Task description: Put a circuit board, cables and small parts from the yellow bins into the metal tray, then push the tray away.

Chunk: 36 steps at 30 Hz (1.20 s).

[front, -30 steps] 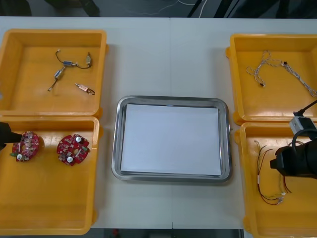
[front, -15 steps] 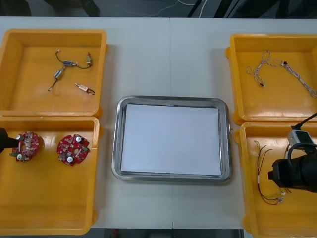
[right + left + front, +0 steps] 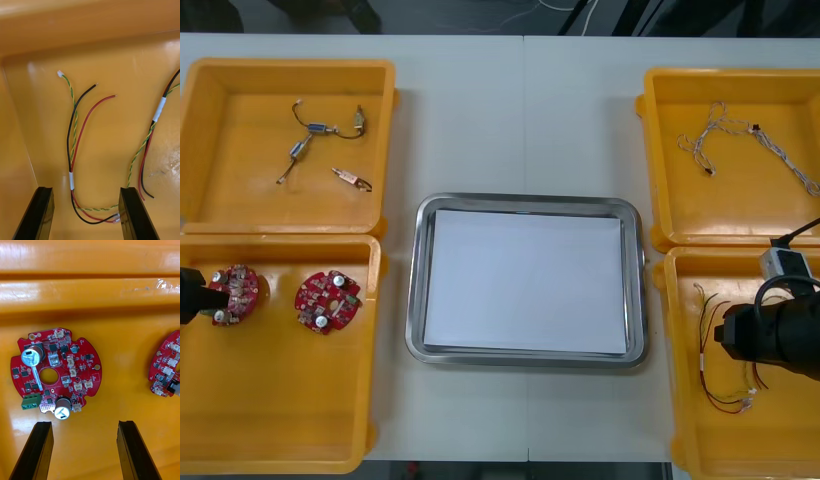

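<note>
- The metal tray point(image 3: 530, 203), centre frame, holds nothing yet: every pick and the final push remain.
- The left gripper point(image 3: 84, 427), at the left edge over the lower-left yellow bin point(image 3: 280, 440), has its fingers spread, with a red circuit board point(image 3: 56, 371) just ahead of them.
- The right gripper point(image 3: 86, 191), lower right, is spread around the red, black and yellow cable point(image 3: 71, 180), not pinching it.
- The small metal parts point(image 3: 315, 130) lie untouched, upper left.

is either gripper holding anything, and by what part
Nothing is held: left gripper open by a round red circuit board, right gripper open over red and yellow cable.
</note>
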Each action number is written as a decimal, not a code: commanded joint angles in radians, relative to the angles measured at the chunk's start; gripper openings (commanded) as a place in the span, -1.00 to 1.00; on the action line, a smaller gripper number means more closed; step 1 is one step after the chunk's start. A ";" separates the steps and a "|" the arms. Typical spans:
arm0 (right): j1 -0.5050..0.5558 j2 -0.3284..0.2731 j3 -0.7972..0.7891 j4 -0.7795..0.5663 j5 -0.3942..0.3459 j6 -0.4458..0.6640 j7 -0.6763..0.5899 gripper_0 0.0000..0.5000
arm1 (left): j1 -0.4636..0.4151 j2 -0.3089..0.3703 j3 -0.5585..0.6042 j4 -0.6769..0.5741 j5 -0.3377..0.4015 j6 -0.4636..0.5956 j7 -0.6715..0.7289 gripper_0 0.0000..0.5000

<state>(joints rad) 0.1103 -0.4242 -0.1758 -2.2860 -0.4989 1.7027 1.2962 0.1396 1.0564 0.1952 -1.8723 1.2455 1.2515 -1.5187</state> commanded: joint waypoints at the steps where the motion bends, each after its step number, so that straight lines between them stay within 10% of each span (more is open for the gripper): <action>1: 0.049 0.016 0.032 -0.033 0.022 -0.037 -0.034 1.00 | 0.015 0.047 -0.013 0.018 0.031 -0.012 -0.094 1.00; 36: 0.123 0.059 0.088 0.040 0.092 -0.196 -0.038 1.00 | -0.038 0.045 -0.099 0.097 0.003 -0.075 -0.101 1.00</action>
<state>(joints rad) 0.1915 -0.3767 -0.1153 -2.2375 -0.4219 1.5216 1.2951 0.1362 1.0567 0.1183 -1.7826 1.2594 1.1893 -1.5187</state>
